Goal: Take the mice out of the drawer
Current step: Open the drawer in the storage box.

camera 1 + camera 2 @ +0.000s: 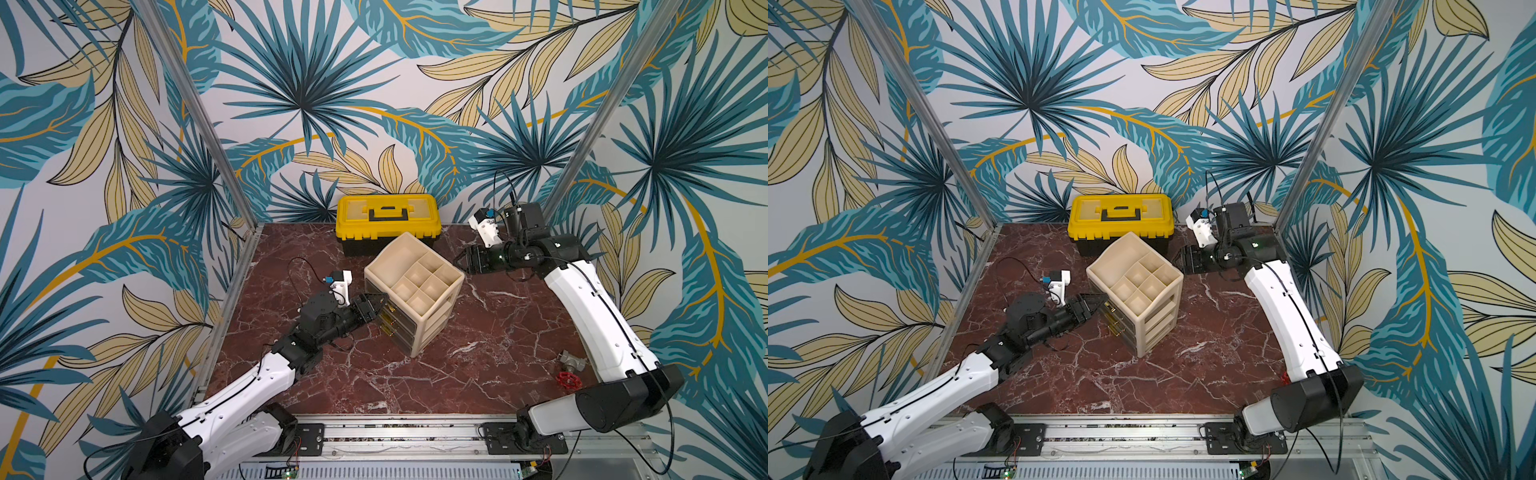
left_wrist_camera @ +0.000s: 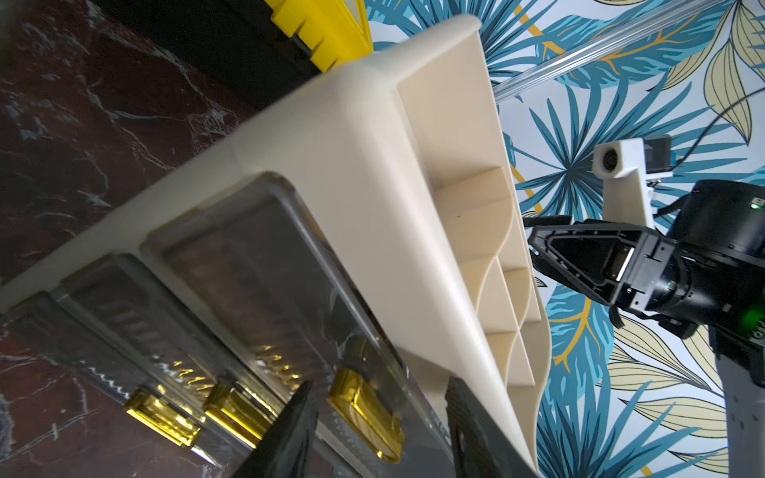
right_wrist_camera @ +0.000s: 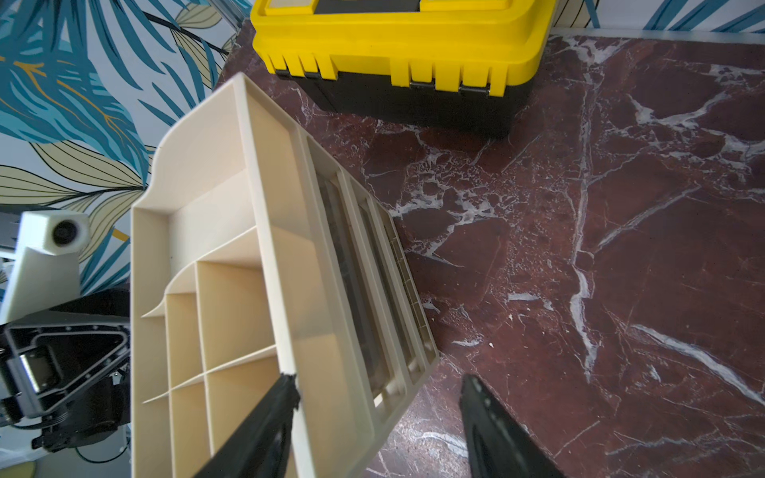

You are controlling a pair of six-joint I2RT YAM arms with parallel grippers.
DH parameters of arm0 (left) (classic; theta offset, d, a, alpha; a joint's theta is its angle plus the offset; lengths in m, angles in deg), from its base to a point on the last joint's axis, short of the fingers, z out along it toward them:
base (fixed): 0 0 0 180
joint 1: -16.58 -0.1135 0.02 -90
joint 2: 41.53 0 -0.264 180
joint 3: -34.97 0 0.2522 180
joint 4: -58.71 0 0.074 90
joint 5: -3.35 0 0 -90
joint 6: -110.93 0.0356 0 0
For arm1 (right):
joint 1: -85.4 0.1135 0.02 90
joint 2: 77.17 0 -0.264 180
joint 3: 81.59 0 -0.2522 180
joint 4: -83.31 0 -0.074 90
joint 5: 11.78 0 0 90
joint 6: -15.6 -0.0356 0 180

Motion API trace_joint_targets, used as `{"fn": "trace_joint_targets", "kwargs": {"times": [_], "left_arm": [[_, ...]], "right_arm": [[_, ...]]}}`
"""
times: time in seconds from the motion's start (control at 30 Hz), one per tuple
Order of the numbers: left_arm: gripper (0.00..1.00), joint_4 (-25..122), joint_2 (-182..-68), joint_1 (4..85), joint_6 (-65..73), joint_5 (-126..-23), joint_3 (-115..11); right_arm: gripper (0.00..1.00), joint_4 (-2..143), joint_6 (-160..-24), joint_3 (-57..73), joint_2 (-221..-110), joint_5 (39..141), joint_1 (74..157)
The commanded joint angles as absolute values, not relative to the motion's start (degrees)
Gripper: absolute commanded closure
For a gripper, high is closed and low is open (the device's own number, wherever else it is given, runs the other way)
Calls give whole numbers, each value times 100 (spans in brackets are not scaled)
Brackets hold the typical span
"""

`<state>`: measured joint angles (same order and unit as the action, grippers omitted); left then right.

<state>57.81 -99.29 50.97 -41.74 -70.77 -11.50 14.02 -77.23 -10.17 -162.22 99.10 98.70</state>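
Checking in from the remote station. The cream drawer unit (image 1: 415, 299) sits mid-frame in both top views on the marble table (image 1: 478, 374), turned corner-on, and all three smoky drawers look pushed in. My left gripper (image 2: 378, 385) is at the top drawer (image 2: 256, 256), jaws apart on either side of its gold handle (image 2: 366, 414). There's a sliver of gap on each side, so nothing's pinched. The right gripper (image 3: 377, 376) is at the unit's right side in the top views, jaws also apart, straddling the upper rim near a corner. One fingertip (image 3: 285, 385) sits right at that rim. The mice I can't make out through the drawer fronts, so I can't tell which drawer they're in. The yellow toolbox (image 1: 388, 220) sits closed just above the unit in the frame.
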Motion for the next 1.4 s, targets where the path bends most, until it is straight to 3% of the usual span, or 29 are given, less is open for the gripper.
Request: {"fn": "trace_joint_targets", "kwargs": {"times": [0.0, 0.47, 1.03, 1.37], "left_arm": [[46, 6037, -9842, 5169, -4214, -6980, -940], [44, 6116, -9801, 5195, -4204, -6966, -771], [45, 6812, -10120, 5193, -4402, -7022, -568], [53, 6857, -10156, 5192, -4411, -7062, -538]], "right_arm": [[41, 1154, -7579, -1155, -16423, 9657, 10033], [50, -102, -7311, -2600, -17224, 7552, 10983], [47, -529, -7240, -2952, -16895, 7626, 11171], [47, -519, -7221, -2726, -16890, 7526, 11311]]}}
